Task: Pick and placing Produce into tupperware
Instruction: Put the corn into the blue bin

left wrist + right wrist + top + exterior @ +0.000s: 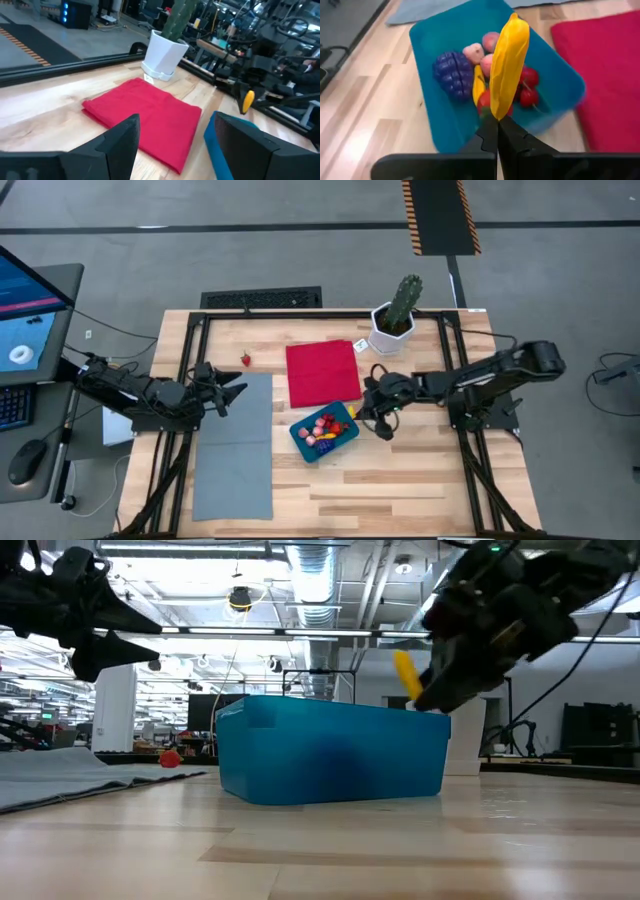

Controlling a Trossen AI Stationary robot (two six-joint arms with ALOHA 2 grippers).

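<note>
Right wrist view shows yellow banana piece (pixel 509 65) over tupperware (pixel 435 45)

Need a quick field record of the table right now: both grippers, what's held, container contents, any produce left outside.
right gripper: shut on yellow banana piece, above the tupperware's edge
left gripper: open, empty, over the grey mat's top end
in tupperware: purple cluster, pink pieces, cherries, another yellow piece
outside: one strawberry on the wood left of the red cloth
bystander: cactus pot
</note>
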